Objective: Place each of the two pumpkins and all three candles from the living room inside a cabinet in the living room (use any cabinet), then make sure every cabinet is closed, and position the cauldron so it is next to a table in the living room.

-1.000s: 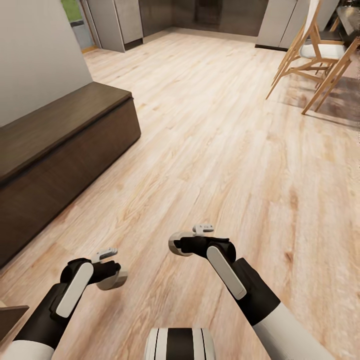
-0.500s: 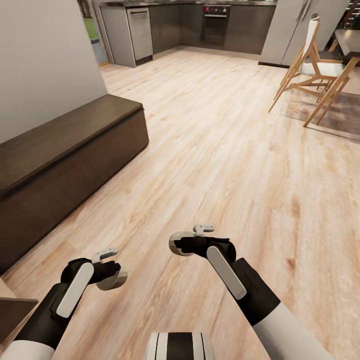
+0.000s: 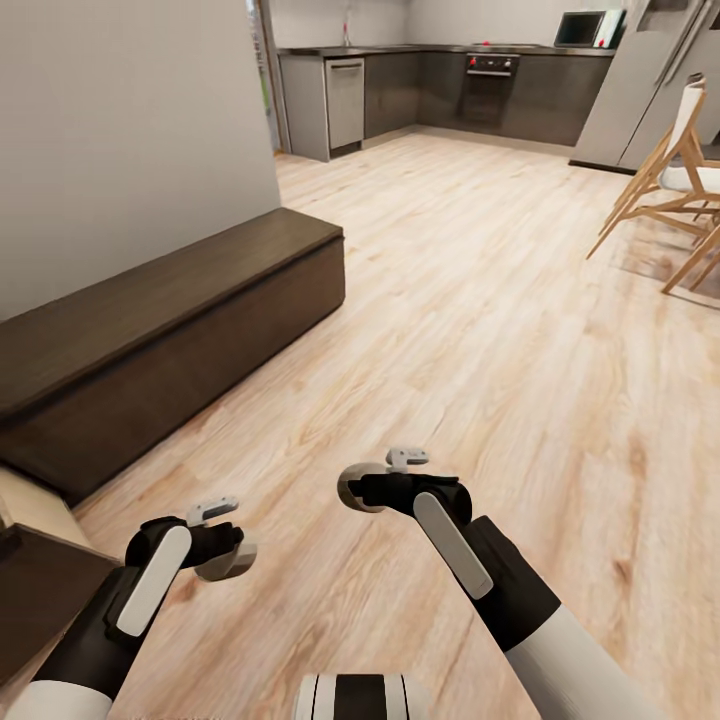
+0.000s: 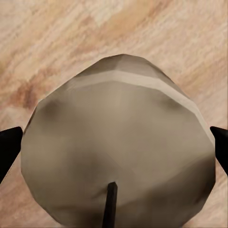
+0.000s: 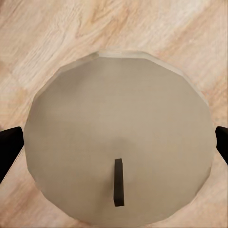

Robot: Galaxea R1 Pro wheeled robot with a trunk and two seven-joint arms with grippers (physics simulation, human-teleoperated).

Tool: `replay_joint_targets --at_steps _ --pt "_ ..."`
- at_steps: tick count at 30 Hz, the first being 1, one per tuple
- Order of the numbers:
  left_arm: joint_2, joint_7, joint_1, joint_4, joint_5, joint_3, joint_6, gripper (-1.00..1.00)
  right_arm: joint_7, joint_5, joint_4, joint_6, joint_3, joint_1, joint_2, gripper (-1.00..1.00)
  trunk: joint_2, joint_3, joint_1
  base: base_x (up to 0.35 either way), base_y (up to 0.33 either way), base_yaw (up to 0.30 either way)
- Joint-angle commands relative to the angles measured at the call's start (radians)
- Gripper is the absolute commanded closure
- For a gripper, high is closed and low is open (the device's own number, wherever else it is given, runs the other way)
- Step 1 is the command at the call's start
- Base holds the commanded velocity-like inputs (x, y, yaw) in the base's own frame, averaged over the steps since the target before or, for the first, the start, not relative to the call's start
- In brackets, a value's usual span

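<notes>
each gripper, left (image 3: 232, 556) and right (image 3: 352, 489), has its fingers clamped across a candle (image 4: 118, 147) (image 5: 118, 142): rigid, light, smooth-sided, likely slippery; mid-side hold advised.

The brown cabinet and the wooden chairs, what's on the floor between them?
Nothing: in the head view, only bare wood floor lies between the cabinet and the chairs.
</notes>
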Motion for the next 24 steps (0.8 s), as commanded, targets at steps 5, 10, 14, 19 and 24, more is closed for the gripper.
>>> replay_joint_targets --at_steps 5,10,14,19,24 --pt "0.001 0.010 -0.001 -0.001 0.009 -0.003 0.002 1.00 -0.011 -0.013 -0.001 0.001 0.001 -0.001 0.000 1.00 0.001 0.019 -0.002 0.000 0.000 0.289" --pt "0.001 0.010 -0.001 -0.001 0.009 -0.003 0.002 1.00 -0.012 -0.016 -0.001 0.001 -0.001 -0.001 0.000 1.00 0.002 0.038 -0.005 0.000 0.000 0.289" --pt "0.000 0.011 -0.001 -0.001 0.009 -0.003 0.002 1.00 -0.058 -0.018 0.015 0.000 -0.007 -0.001 0.000 1.00 0.003 0.054 -0.006 0.000 0.000 0.289" --pt "-0.001 0.012 -0.001 -0.001 0.009 -0.008 0.002 1.00 -0.324 -0.024 0.094 -0.003 -0.139 -0.001 0.001 1.00 0.004 0.073 -0.009 0.000 0.000 0.289" --pt "-0.001 0.013 -0.001 -0.001 0.008 -0.033 0.002 1.00 -0.383 -0.021 0.110 -0.004 -0.222 -0.001 0.001 1.00 0.005 0.092 -0.011 0.000 0.000 0.212"
